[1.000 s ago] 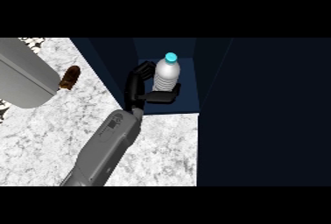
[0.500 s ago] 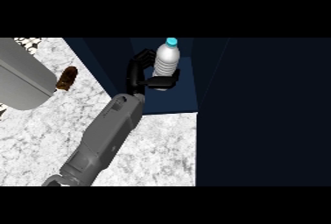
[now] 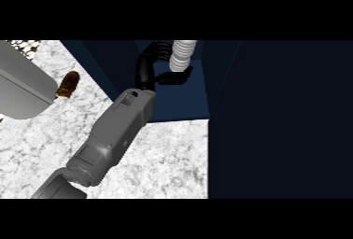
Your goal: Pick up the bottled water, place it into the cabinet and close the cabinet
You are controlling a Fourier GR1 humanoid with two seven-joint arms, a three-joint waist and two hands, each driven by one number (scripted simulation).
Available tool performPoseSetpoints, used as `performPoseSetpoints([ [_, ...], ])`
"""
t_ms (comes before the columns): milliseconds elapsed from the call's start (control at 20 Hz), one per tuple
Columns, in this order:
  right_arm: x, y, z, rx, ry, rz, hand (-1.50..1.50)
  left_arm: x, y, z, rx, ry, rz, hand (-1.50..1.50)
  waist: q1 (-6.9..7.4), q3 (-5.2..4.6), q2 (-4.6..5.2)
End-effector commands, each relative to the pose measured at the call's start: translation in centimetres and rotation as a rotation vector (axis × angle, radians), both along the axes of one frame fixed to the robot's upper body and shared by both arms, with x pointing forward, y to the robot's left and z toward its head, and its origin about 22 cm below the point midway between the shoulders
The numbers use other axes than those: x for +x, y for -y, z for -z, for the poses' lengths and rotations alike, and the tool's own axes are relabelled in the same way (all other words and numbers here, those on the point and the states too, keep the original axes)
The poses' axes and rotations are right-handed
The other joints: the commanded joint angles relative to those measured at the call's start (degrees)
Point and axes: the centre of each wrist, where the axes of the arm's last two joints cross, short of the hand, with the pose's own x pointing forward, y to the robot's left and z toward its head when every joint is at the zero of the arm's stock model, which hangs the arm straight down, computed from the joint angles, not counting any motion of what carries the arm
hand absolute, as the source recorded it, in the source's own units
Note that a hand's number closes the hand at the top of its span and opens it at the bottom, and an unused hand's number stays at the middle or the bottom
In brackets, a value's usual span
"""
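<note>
Against the view from half a second ago, we see the bottled water [image 3: 185, 53] farther up. Its blue cap showed then and is now cut off at the top of the scene, so only the ribbed white body is left to us. The left hand [image 3: 144, 67] is clamped on it as before, black fingers curled round the far side and the thumb hooked across the near side, which hides the bottle's lower end. We cannot tell whether it stands on anything. The grey forearm [image 3: 114, 135] reaches farther up and to the right than it did, slanting from the lower left corner. The bottle sits inside the open cabinet [image 3: 180, 102], between its dark blue walls and above the paler blue floor. The small brown thing [image 3: 67, 84] lies about where it lay earlier, on the counter [image 3: 165, 158], well apart from the hand. Just beside it, a pale grey object with a rounded corner [image 3: 24, 88] enters from the left edge. The counter is white marble veined with grey. To the right a broad, nearly black panel [image 3: 289, 116] fills the view, and we cannot tell whether it is the cabinet's door.
</note>
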Motion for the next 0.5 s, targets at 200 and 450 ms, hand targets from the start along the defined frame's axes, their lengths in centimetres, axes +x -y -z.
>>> performPoseSetpoints([
  [200, -0.9, -1.3, -2.5, -0.019, 0.028, -0.028, -1.50, 0.3, -1.5, 0.9, 0.079, -0.003, -0.017, -1.50, 0.00, -0.03, 0.02],
  [450, 0.7, -0.3, -2.2, 0.003, 0.052, -0.057, -1.50, 1.2, 0.5, -1.5, 0.087, 0.018, -0.036, -1.50, -0.90, -0.03, 0.74],
])
